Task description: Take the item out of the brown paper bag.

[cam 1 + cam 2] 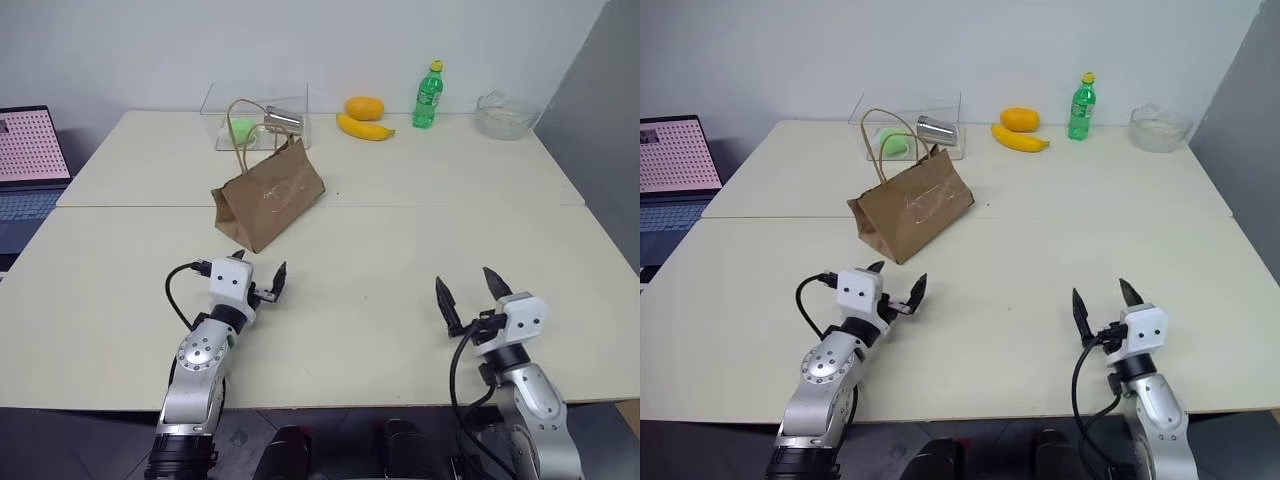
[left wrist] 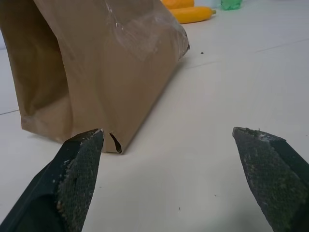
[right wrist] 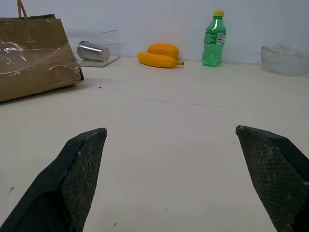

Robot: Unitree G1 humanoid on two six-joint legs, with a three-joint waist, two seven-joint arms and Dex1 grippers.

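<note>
Nearest the camera, the left end effector (image 1: 262, 277) hovers low over the cream table (image 1: 400, 250) with its 2 black fingers spread wide and nothing between them. It points toward the near bottom corner of the brown paper bag (image 1: 270, 195), close to it but not touching. The right end effector (image 1: 468, 288) sits over bare table further to the right, its 2 fingers likewise wide apart and empty, well apart from the bag.

The brown paper bag stands on the table just beyond the left end effector, upright, its crinkled side facing the robot with a patch of clear tape on it. Its tan loop handles (image 1: 243, 125) rise at the top, toward the clear plastic box (image 1: 255, 120). The red bottle cannot be seen; whether it lies inside the bag cannot be told.

Behind the bag, the clear plastic box holds a metal can (image 1: 284, 119) on its side and something green (image 1: 243, 127). To the right along the far edge lie a banana (image 1: 364, 128) and an orange fruit (image 1: 364, 107) touching it, then a green soda bottle (image 1: 428, 95) standing upright, then a clear bowl (image 1: 506, 114). At the left edge of the table stands an open laptop (image 1: 30, 160).
</note>
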